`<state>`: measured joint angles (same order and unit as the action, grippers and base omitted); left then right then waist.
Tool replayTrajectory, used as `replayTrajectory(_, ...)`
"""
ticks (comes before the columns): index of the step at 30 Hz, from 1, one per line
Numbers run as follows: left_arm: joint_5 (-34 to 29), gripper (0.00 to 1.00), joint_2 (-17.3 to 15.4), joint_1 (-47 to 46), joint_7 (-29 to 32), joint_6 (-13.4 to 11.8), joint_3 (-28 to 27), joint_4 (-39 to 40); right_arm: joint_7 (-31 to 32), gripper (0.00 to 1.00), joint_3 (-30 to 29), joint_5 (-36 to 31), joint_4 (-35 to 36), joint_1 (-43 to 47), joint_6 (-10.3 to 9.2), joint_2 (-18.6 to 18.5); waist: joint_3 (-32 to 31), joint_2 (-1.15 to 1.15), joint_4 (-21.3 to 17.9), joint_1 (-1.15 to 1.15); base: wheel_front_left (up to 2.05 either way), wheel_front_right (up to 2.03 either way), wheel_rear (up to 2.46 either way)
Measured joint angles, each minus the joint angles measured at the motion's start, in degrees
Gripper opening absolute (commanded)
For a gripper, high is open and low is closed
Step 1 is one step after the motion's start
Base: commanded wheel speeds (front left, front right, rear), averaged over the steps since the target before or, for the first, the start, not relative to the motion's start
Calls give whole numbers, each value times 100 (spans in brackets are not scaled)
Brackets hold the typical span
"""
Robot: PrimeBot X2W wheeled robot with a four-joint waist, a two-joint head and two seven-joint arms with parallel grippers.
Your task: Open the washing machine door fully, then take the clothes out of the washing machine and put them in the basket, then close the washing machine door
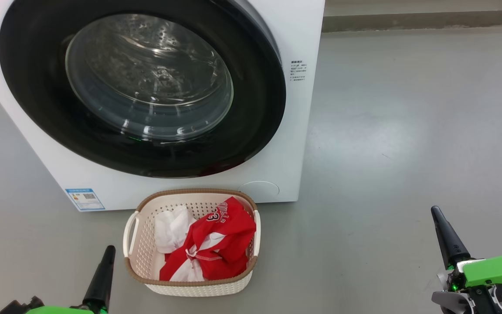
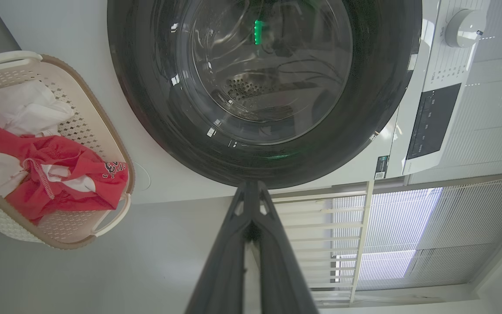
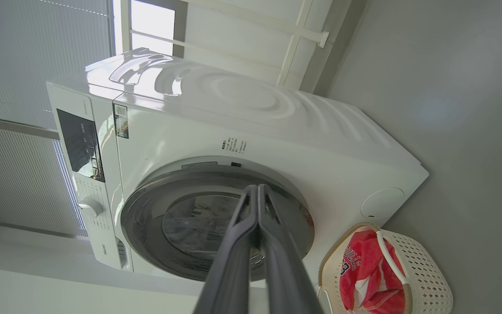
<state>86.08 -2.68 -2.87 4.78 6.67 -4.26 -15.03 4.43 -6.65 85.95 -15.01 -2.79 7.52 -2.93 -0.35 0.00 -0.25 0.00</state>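
Observation:
The washing machine [image 1: 286, 131] [image 3: 277, 131] stands at the upper left of the head view. Its door [image 1: 142, 87] [image 2: 264, 87] [image 3: 216, 222] lies flat against the front, and bare steel drum shows through the glass. On the floor in front sits the basket [image 1: 137, 244] [image 2: 98, 131] [image 3: 425, 270], holding the clothes [image 1: 216, 244] [image 2: 55, 174] [image 3: 364, 270]: a red jersey and white cloth. My left gripper [image 1: 109, 250] [image 2: 251, 187] is shut and empty, low at the basket's left. Far to the right, my right gripper [image 1: 435, 211] [image 3: 257, 188] is shut and empty.
Grey floor [image 1: 408, 131] stretches to the right of the machine. A low wall base [image 1: 425, 19] runs along the back. In the wrist views, window blinds [image 2: 451, 226] and a control panel with a dial [image 3: 89, 207] appear.

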Motion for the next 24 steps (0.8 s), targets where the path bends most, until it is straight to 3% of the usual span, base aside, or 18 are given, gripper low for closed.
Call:
replayTrajectory(10,546,0,18,-107,144,42,-24,-33,164,0,-25,615,-68,-97,-7,4,43,0,25,0,0,0,0)
replayTrajectory(24,567,0,22,-107,152,42,-26,-34,164,0,-29,632,-69,-117,-7,5,43,0,24,0,0,0,0)
